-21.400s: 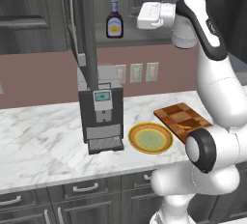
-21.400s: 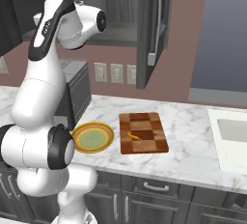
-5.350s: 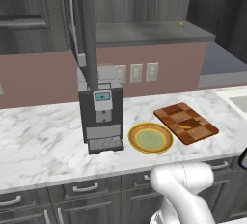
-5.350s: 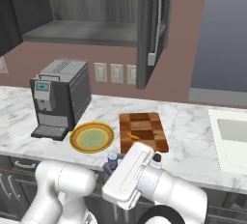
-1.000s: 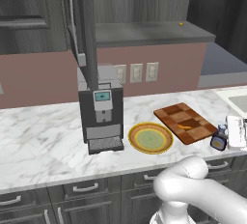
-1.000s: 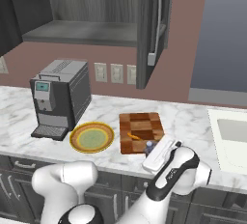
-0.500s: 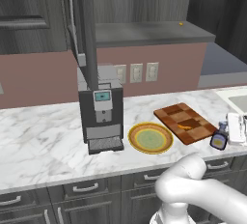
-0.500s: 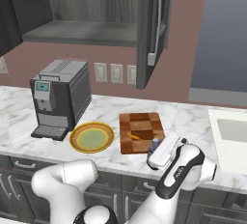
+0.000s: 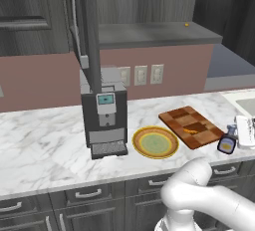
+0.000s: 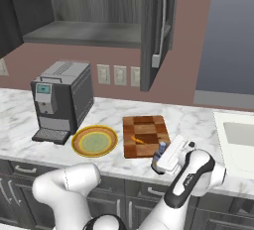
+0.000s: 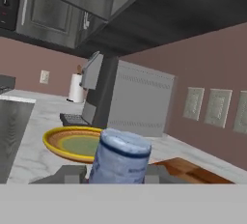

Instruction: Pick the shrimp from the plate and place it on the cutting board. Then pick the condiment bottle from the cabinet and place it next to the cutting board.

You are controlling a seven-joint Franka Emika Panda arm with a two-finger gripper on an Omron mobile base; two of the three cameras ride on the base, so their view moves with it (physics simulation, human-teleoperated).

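Note:
My gripper [image 9: 231, 136] is shut on the condiment bottle [image 9: 227, 144], a small dark bottle with a yellow-orange label, held low over the counter just right of the cutting board [image 9: 191, 127]. The bottle's pale cap [image 11: 120, 156] stands between my fingertips [image 11: 67, 174] in the hand view. From the right base view my hand [image 10: 171, 157] hides most of the bottle [image 10: 160, 149]. The shrimp [image 9: 191, 130] lies on the checkered board [image 10: 145, 136]. The yellow-rimmed plate [image 9: 155, 142] sits left of the board. The cabinet shelf [image 9: 149, 33] is above. Whether the bottle touches the counter I cannot tell.
A dark coffee machine [image 9: 103, 118] stands left of the plate [image 10: 95, 141]. The open cabinet door [image 10: 155, 30] hangs above the board. A sink [image 10: 238, 135] lies at the right end of the marble counter [image 9: 45, 140]. Wall outlets [image 9: 141, 74] sit behind. A tiny orange speck [image 9: 187, 24] rests on the shelf.
The bottle, earlier on the cabinet shelf, is now in my gripper down beside the board. Over the last second the hand has shifted only slightly.

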